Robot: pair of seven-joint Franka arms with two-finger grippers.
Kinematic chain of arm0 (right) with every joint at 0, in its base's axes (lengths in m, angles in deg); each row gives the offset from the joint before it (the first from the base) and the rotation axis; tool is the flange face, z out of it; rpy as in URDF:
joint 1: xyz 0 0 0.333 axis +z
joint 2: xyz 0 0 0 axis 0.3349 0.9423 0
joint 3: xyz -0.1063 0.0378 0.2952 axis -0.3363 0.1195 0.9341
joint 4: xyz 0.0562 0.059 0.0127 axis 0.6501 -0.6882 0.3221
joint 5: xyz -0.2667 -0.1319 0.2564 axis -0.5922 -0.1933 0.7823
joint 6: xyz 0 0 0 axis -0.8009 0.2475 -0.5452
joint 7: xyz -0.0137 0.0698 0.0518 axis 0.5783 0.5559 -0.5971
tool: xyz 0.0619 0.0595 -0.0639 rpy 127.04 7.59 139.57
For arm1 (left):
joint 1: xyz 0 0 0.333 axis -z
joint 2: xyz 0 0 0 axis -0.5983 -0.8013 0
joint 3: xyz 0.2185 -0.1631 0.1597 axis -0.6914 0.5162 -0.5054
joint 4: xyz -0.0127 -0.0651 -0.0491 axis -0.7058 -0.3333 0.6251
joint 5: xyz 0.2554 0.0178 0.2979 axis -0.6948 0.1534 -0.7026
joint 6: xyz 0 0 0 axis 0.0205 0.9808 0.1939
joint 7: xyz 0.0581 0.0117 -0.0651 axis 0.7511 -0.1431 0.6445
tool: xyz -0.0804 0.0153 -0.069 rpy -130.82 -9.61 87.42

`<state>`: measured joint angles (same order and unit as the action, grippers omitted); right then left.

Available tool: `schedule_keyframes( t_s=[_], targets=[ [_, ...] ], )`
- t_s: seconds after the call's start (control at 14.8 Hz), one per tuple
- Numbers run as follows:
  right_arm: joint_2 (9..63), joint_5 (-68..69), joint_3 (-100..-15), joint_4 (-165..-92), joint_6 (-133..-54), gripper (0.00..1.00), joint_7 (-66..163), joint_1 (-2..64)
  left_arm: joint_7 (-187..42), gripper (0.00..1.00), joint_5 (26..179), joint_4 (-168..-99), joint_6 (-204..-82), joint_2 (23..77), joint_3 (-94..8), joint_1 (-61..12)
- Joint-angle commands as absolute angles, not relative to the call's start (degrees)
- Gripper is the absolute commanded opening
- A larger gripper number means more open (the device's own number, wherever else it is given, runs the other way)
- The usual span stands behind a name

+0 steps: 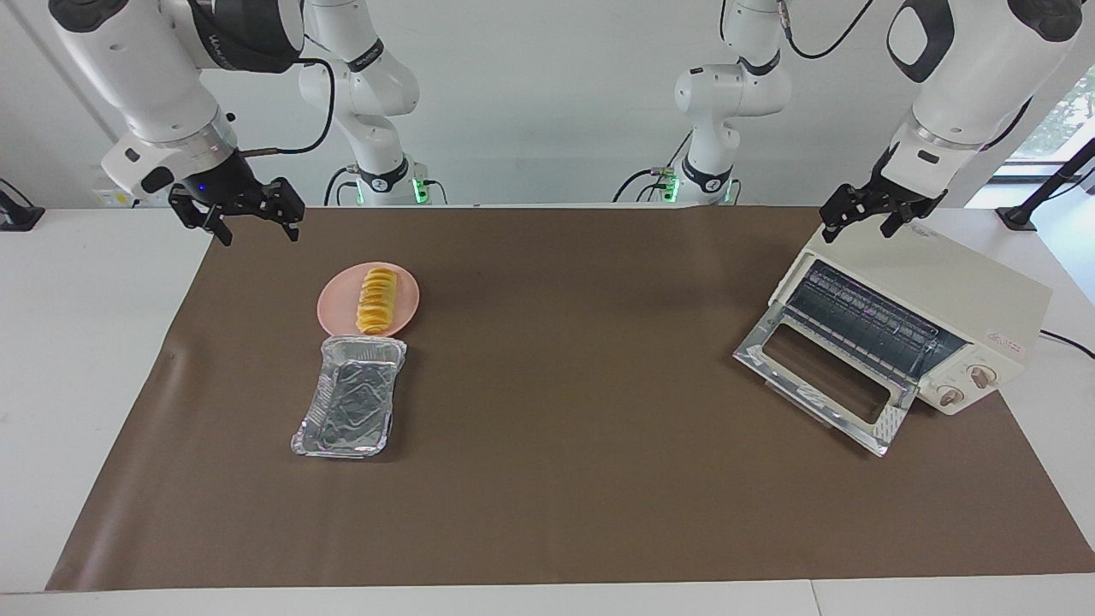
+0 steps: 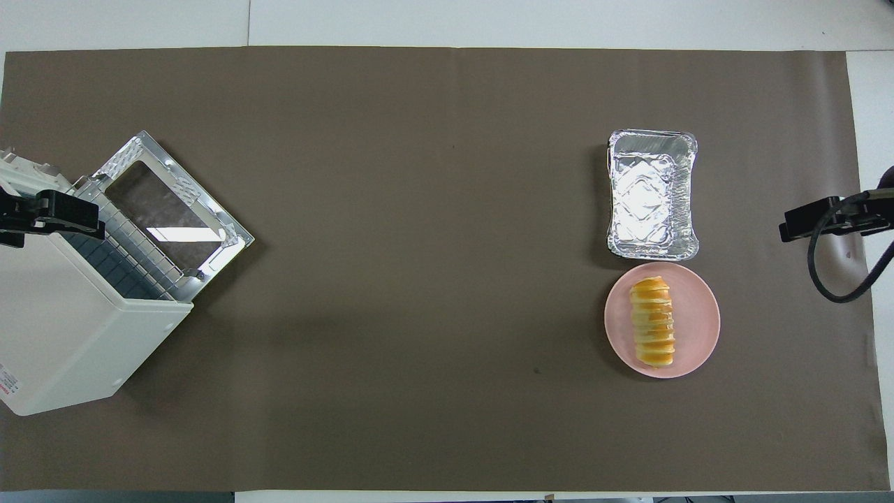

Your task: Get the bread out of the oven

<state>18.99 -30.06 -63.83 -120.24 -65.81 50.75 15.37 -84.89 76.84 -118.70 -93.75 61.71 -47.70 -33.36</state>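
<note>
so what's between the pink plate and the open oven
Nothing: bare brown mat between the round pink plate and cream-white toaster oven, clearest in the overhead view.

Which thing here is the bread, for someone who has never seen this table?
Start at the brown mat and go to the right arm's end, away from the open oven. There a round pink plate sits beside a foil tray, nearer the robots. The bread lies on it: golden-yellow and ridged, unlike the empty silver tray.
</note>
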Motion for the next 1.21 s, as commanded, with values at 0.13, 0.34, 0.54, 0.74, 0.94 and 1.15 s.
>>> schedule_keyframes(
  t_s=[0.13, 0.34, 0.54, 0.74, 0.94, 1.15],
  targets=[
    [19.4, -30.5, -62.0, -119.1, -63.9, 1.00, 51.2, 13.1, -84.5, 1.00, 77.7, -119.0, -93.7, 62.5, -47.7, -33.6],
    [19.8, -30.5, -61.2, -119.6, -63.9, 1.00, 51.2, 12.6, -84.5, 1.00, 77.7, -119.0, -93.7, 62.5, -47.7, -33.6],
    [19.9, -31.5, -61.2, -119.8, -64.5, 1.00, 51.4, 12.8, -84.4, 1.00, 77.7, -119.0, -93.7, 62.5, -47.7, -33.6],
    [19.9, -31.9, -61.2, -120.3, -67.3, 1.00, 51.4, 12.6, -84.5, 1.00, 77.7, -119.0, -93.7, 62.5, -47.7, -33.6],
    [19.9, -31.9, -61.2, -120.3, -67.4, 1.00, 51.3, 12.4, -84.5, 1.00, 77.7, -119.0, -93.7, 62.5, -47.7, -33.6],
    [19.9, -31.8, -61.2, -120.2, -67.5, 1.00, 51.3, 12.5, -84.5, 1.00, 77.7, -119.0, -93.7, 62.5, -47.7, -33.6]
  ],
)
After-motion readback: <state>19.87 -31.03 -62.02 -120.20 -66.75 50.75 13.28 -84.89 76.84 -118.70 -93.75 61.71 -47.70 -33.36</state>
